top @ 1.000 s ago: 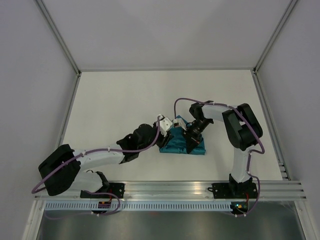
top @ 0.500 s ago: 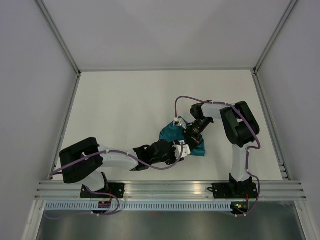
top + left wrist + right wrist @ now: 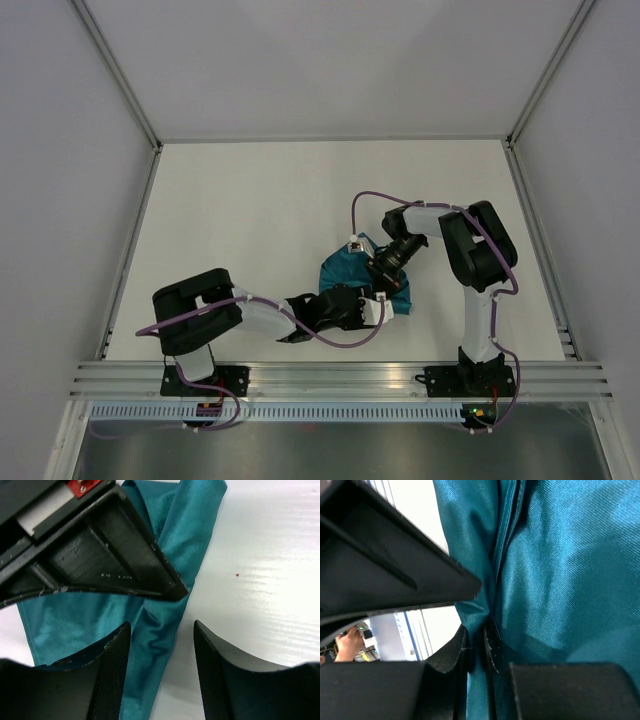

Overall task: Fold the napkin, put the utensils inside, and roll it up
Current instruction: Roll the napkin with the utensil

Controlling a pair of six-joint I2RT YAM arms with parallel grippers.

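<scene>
Left jaws withdrew, now straddling napkin pinched by right jaws.

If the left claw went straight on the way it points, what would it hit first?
Probably the bunched dark teal cloth napkin just ahead of the left gripper, then the right gripper pinching it.

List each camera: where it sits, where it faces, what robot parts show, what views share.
Top external: above and behind the bases, looking down on the table; both arms show.
Left wrist: on the left arm, facing the napkin; its open jaws show.
Right wrist: on the right arm, close against the napkin; its jaws pinch a fold.
Shared: all three show the napkin.
</scene>
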